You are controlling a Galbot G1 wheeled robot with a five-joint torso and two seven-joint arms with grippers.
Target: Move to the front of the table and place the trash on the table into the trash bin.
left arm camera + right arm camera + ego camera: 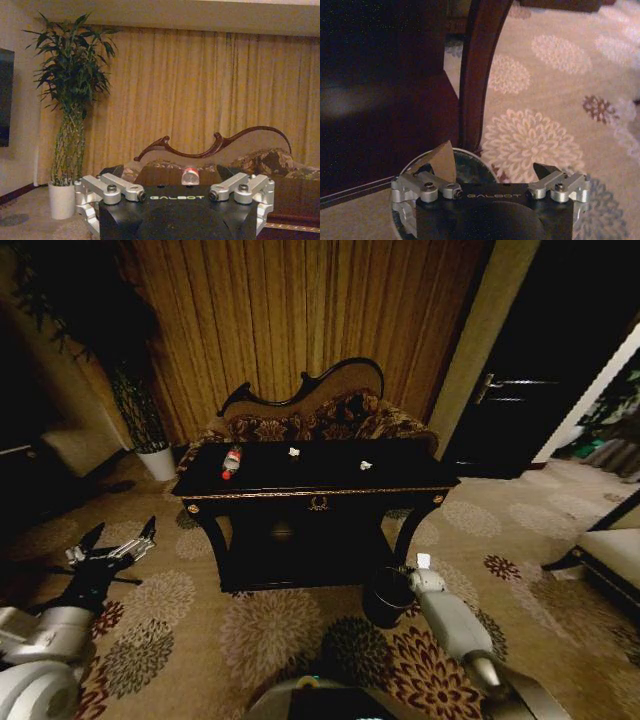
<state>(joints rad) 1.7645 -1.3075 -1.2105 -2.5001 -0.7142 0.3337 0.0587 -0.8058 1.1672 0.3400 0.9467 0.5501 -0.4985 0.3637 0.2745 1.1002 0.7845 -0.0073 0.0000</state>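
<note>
Right gripper (495, 172) hangs with fingers spread directly above the trash bin (385, 598), which stands on the carpet by the table's (320, 492) front right leg. Left gripper (118, 538), also spread, is low at the left, well apart from the table. The bottle (231, 461) lies on the tabletop's left part, with white scraps (294, 451) toward the middle and right.

Left tool (118, 536): black two-finger unit with pointed dark fingertips, mounted on a black wrist section that joins a silver-grey cylindrical forearm with rounded white housings near the base. Right arm: pale grey, smooth tapered links with a white end cap. Seen from the wrist cameras, each tool body is a matte black block bearing white "GALBOT" lettering, flanked by two silver machined finger brackets with round-head screws. Right tool (492, 175): brackets carry dark, pointed finger pads (546, 173).
</note>
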